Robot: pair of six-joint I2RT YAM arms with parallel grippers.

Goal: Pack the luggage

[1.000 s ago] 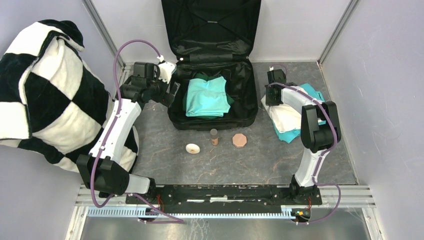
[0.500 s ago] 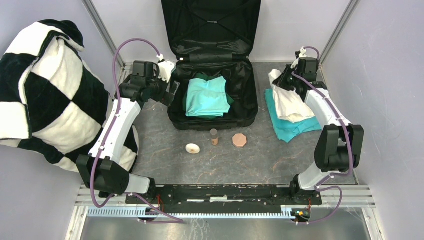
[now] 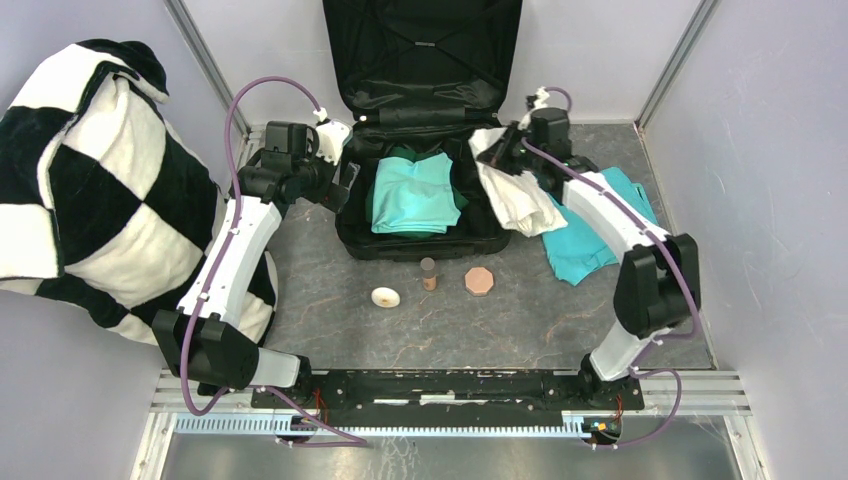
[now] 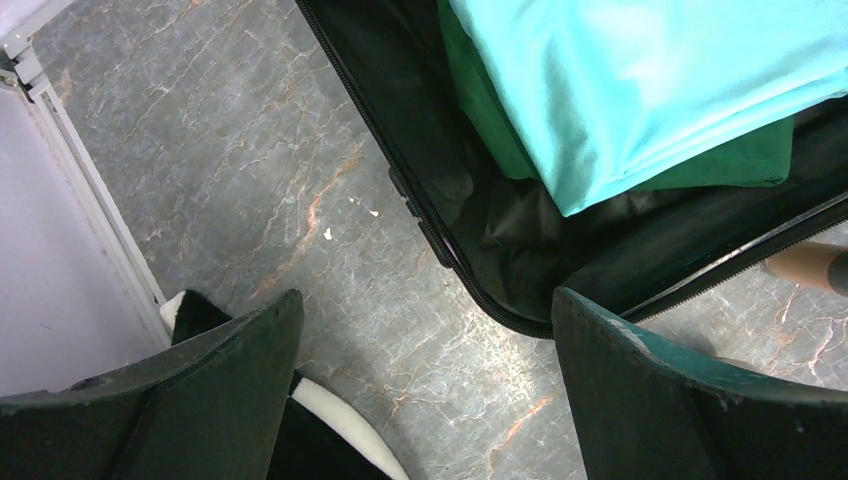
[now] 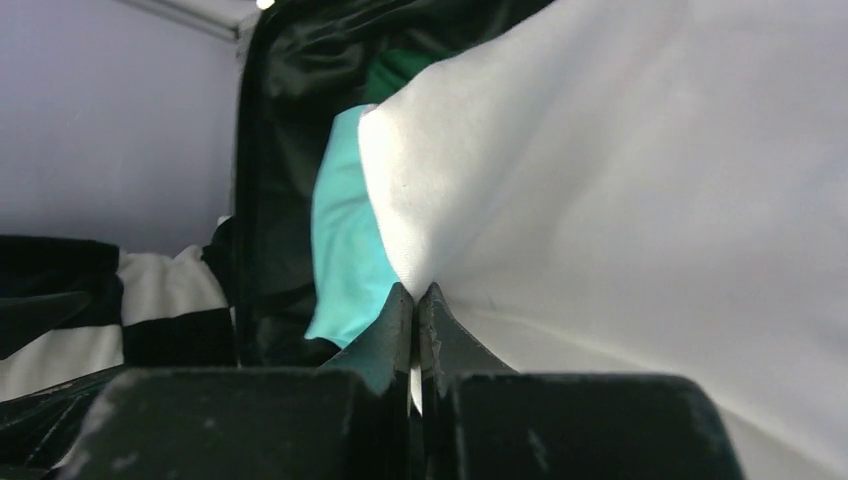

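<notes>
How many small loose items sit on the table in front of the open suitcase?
3: a cream round disc at left, a small brown upright cylinder in the middle, a terracotta octagonal piece at right. Others may be hidden from view.

my claw [image 5: 414, 300] pinches white cloth [image 5: 640, 190] filling the frame's right; turquoise fabric [image 5: 345, 250] and suitcase [image 5: 275, 150] left.

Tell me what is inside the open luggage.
Inside the luggage, a turquoise garment lies on a dark green garment, on black lining. The white cloth held by the right gripper hangs over the right side, hiding whatever lies beneath.
</notes>
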